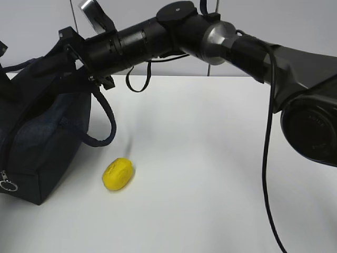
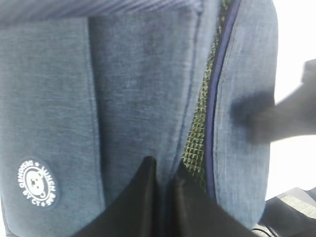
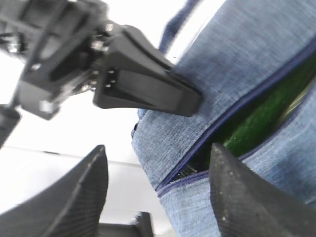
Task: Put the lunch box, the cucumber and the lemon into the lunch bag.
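Note:
The navy lunch bag (image 1: pixel 42 137) stands at the table's left, its top open. The dark green cucumber (image 3: pixel 261 116) lies inside, seen through the zipper gap. The yellow lemon (image 1: pixel 117 173) lies on the table beside the bag's front right corner. My right gripper (image 3: pixel 158 148) is open and empty, hovering over the bag's opening; in the exterior view it (image 1: pixel 76 55) reaches across to the bag's top. My left gripper (image 2: pixel 164 165) is shut on the bag's fabric at the opening's edge. The lunch box is not clearly visible; only a green gridded surface (image 2: pixel 197 133) shows in the gap.
The bag's looped handle (image 1: pixel 102 121) hangs off its right side under my right arm. A metal ring pull (image 1: pixel 9 185) hangs at the bag's front corner. The white round logo (image 2: pixel 37 182) faces the left wrist camera. My left gripper's black fingers (image 3: pixel 148 86) show above the opening.

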Available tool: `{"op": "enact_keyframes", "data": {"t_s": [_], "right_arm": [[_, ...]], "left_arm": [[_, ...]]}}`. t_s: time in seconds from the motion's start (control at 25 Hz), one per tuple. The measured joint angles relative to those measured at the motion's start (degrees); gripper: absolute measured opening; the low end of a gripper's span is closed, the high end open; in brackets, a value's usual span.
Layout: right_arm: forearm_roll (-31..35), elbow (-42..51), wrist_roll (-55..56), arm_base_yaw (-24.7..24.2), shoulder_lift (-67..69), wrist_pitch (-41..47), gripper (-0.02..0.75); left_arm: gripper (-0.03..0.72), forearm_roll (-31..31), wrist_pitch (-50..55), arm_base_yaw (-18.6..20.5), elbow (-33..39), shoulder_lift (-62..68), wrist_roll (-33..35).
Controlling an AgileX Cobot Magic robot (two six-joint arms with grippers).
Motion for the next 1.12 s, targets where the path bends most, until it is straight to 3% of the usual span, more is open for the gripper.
{"op": "enact_keyframes", "data": {"t_s": [0.44,0.84,1.12], "right_arm": [[-25.7,-14.8,15.0,0.0,-0.6,2.8,0.477],[-49.4,-14.6,24.1,3.4,-5.2,3.9,0.477],[-56.1,-4.8,24.8,3.8,-12.4,4.2,0.476]], "left_arm": [[0.019,0.1,-0.4,0.0,-0.1,1.9,0.0],[0.020,0.1,-0.6,0.0,-0.1,2.1,0.0],[0.020,0.2,-0.6,0.0,-0.1,2.1,0.0]]}}
